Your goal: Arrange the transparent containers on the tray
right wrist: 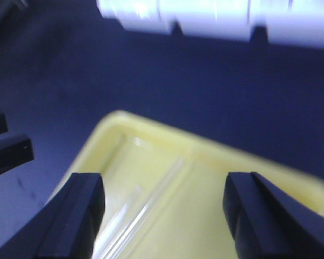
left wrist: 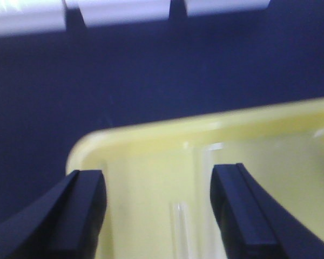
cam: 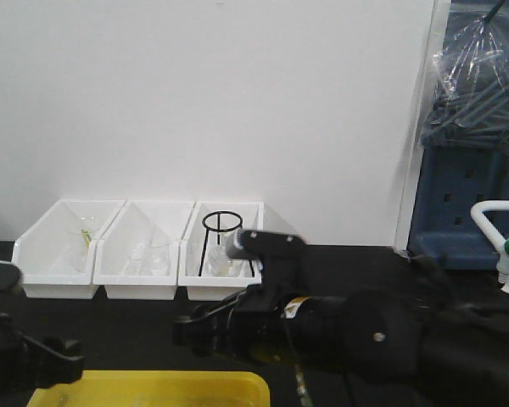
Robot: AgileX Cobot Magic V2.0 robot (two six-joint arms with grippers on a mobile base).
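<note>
- Down at the near edge of the dark bench (cam: 136, 326) sits the yellow tray (cam: 153, 388), only its far rim and rounded corner showing from the front.
- Left gripper (left wrist: 156, 213) hangs over the tray's left corner, jaws spread wide, nothing between them.
- From the left wrist view, only blurred, pale streaks show on the tray floor between those open fingers.
- Right gripper (right wrist: 162, 216) is over the tray (right wrist: 216, 178) as well, jaws parted wide and holding nothing.
- Below it, pale streaks lie slanted on the yellow floor, running from lower left towards upper right; whether they're one test tube, two side by side, or just light reflections, I can't tell.
- Right arm (cam: 356, 326) stretches in low across the bench, black and bulky.
- Back against the white wall, three white bins (cam: 144, 250) stand in a row, touching side to side, with clear glassware inside.
- A black wire ring stand (cam: 221, 242) stands in the rightmost bin.
</note>
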